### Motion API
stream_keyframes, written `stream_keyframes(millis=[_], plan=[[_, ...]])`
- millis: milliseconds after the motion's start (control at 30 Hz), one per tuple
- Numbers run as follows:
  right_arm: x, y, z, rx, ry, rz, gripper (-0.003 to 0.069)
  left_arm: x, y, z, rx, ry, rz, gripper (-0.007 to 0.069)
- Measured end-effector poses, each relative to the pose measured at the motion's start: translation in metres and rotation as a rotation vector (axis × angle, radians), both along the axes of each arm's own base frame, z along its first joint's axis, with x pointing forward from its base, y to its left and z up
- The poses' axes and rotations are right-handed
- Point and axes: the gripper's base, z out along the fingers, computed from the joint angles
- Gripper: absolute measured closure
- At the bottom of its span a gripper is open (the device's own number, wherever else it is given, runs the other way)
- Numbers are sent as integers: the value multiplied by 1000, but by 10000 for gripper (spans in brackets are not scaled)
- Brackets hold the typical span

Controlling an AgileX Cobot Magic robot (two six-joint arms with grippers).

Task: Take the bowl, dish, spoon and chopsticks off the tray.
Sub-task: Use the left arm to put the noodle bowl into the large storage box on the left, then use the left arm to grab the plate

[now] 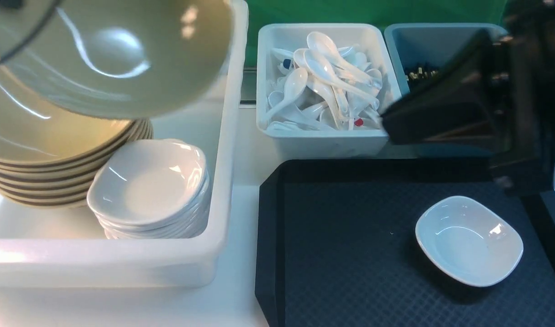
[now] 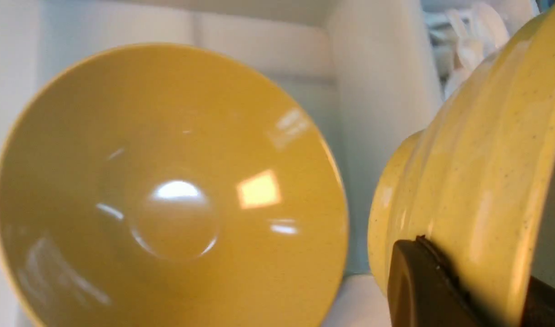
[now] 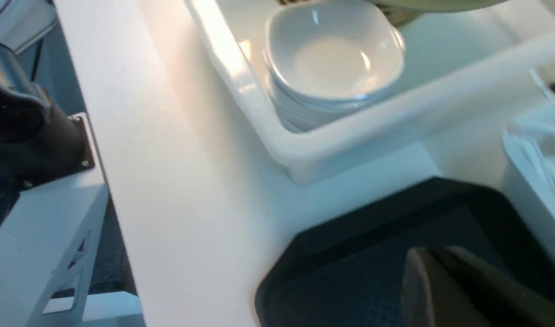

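left jaws clamped on rim of bowl (image 1: 113, 54), held tilted above bowl stack (image 1: 41, 177) in white tub (image 1: 222, 181). dish (image 1: 469, 240) sits on tray (image 1: 341, 254). right jaws blurred, shut.

You have no legible text, brand or number here. In the far white tub (image 1: 322, 141) of spoons (image 1: 325, 77), a small blue mark (image 1: 287, 63) and a small red mark (image 1: 358, 122) show, both too small to read.
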Motion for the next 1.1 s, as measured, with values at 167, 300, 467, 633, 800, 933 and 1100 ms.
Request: stream_keyframes(millis=[167, 300, 467, 633, 800, 933, 1100], plan=[[1, 22, -10, -35, 2, 99, 617, -8, 46, -34, -38, 84, 153, 621], [5, 25, -14, -50, -2, 104, 615, -8, 62, -71, -2, 143, 236, 617], [7, 25, -13, -46, -22, 98, 615, -3, 71, -106, 18, 116, 321, 578], [7, 25, -13, -51, -35, 109, 615, -4, 78, -117, 110, 119, 331, 426], [7, 25, -13, -52, -38, 111, 614, -7, 84, -119, 191, 151, 344, 183], [6, 25, -13, -55, -35, 113, 614, -13, 84, -117, 203, 184, 368, 64], [8, 21, -15, -110, -29, 79, 614, -28, 62, -69, 251, 77, 346, 37]])
